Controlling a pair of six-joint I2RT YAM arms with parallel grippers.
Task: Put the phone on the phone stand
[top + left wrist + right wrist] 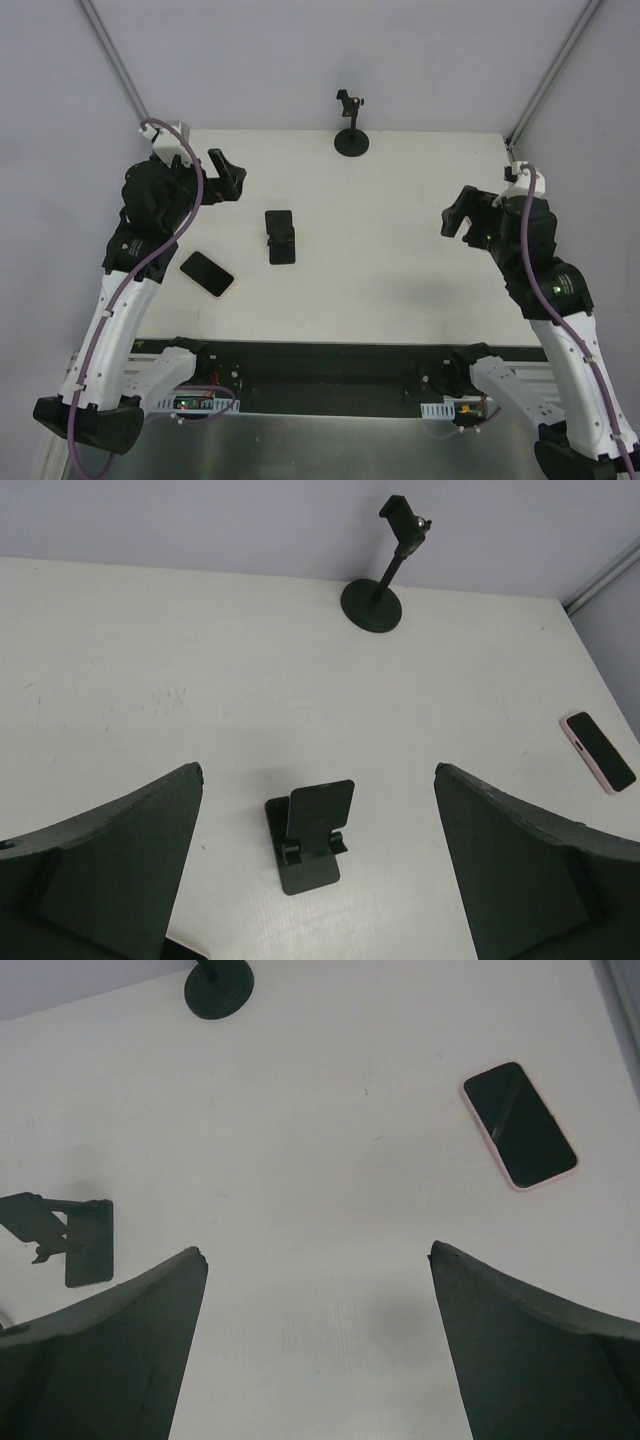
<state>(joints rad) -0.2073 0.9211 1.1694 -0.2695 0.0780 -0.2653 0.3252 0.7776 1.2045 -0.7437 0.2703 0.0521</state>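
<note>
Phone [207,273] is lying flat on the table [400,280], left of the phone stand [281,238] and apart from it. Left gripper [230,173] and right gripper [453,212] are hovering with jaws spread, both clear of the phone.

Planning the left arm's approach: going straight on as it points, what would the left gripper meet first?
Probably the small folding phone stand, low between the left gripper's open fingers in the wrist view; depth is unclear, so bare table could come first.

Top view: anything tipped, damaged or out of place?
Nothing stands out. The dark phone lies flat near the left arm; the small black desk stand sits upright and empty mid-table; the tall black round-based clamp stand is upright at the far edge.
</note>
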